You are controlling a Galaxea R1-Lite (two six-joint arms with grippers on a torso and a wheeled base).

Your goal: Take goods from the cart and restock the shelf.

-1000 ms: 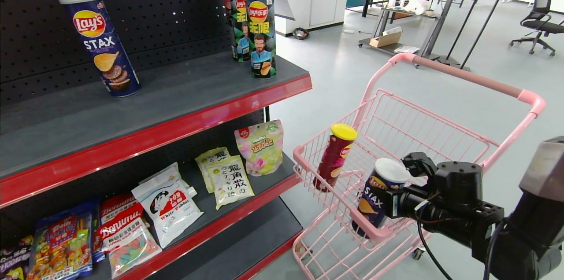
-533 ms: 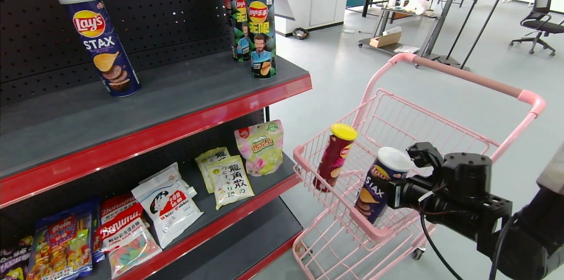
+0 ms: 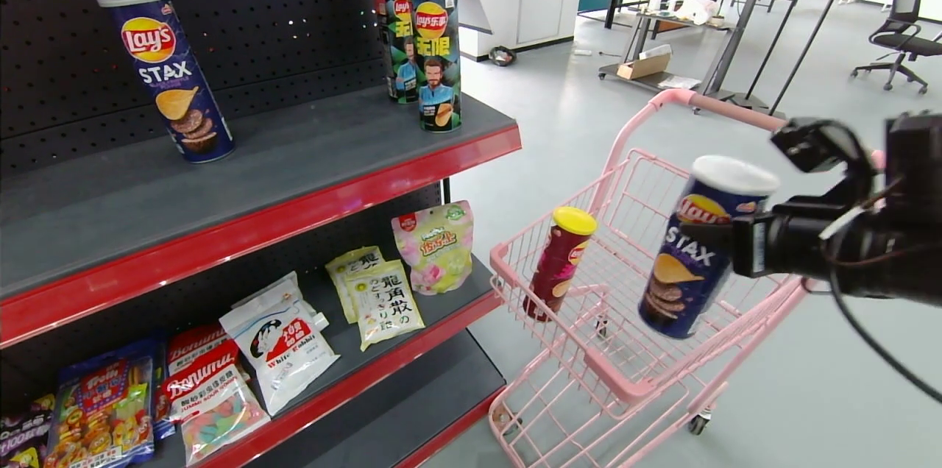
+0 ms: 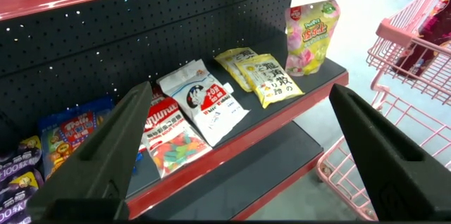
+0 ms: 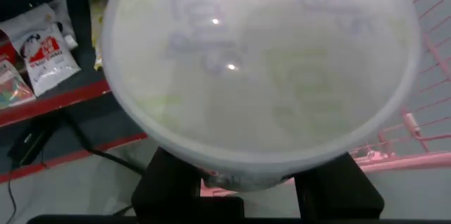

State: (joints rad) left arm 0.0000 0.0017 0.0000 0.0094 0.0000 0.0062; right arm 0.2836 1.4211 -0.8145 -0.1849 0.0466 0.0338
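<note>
While the right tool [image 3: 754,214] clamps one blue chip can [image 3: 688,269] tilted in the air over the pink cart [image 3: 780,126], one maroon can [image 3: 559,262] stands in its basket. The upper shelf [image 3: 294,151] carries one shelved blue can [image 3: 165,74] and two green cans [image 3: 434,52]. Perhaps eight snack bags [image 3: 280,343] lie below, overlapping. The left tool [image 4: 236,111] gapes wide, empty. A second ago the held can sat low in the basket; it has risen.

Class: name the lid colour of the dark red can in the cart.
Yellow lid on the dark red can; best in head view.
</note>
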